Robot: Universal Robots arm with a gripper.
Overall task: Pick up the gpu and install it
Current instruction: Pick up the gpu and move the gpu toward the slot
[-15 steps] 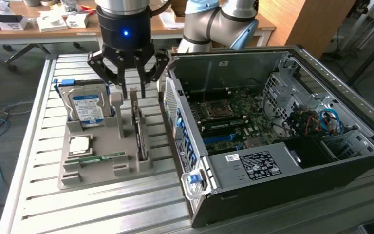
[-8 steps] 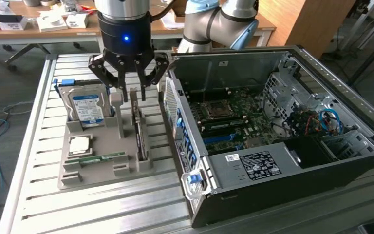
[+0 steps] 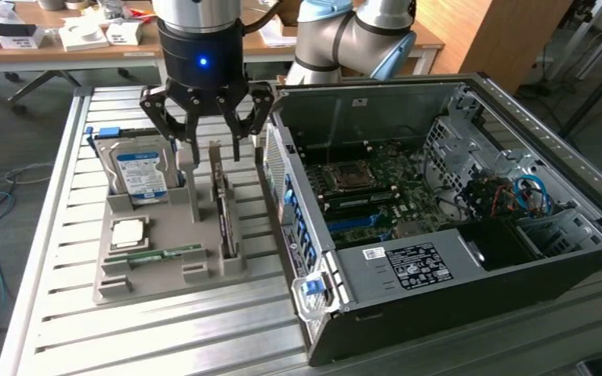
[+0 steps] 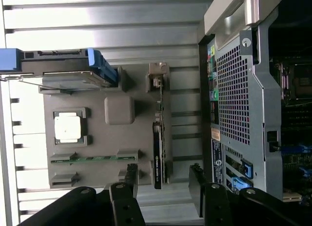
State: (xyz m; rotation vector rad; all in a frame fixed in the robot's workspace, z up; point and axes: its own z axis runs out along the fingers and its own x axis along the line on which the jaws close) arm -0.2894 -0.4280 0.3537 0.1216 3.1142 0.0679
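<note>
Open PC case (image 3: 437, 321) on slatted tabletop (image 3: 175, 337); grey holder (image 3: 160, 282) just beside it. Gripper (image 3: 212, 157) hovers over holder, jaws spread, empty. gpu (image 3: 223, 219) stands on edge in holder slot, long axis parallel to case rear panel. Step, by judgement: pre-grasp approach. Pick calls for centred descent, jaws square across thin card.

end effector (image 3: 211, 154) downward, fingers (image 4: 130, 178) apart

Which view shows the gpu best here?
The wrist view: the gpu runs full length, edge up, in the grey holder. The exterior view shows it as a thin dark sliver standing below the gripper.
</note>
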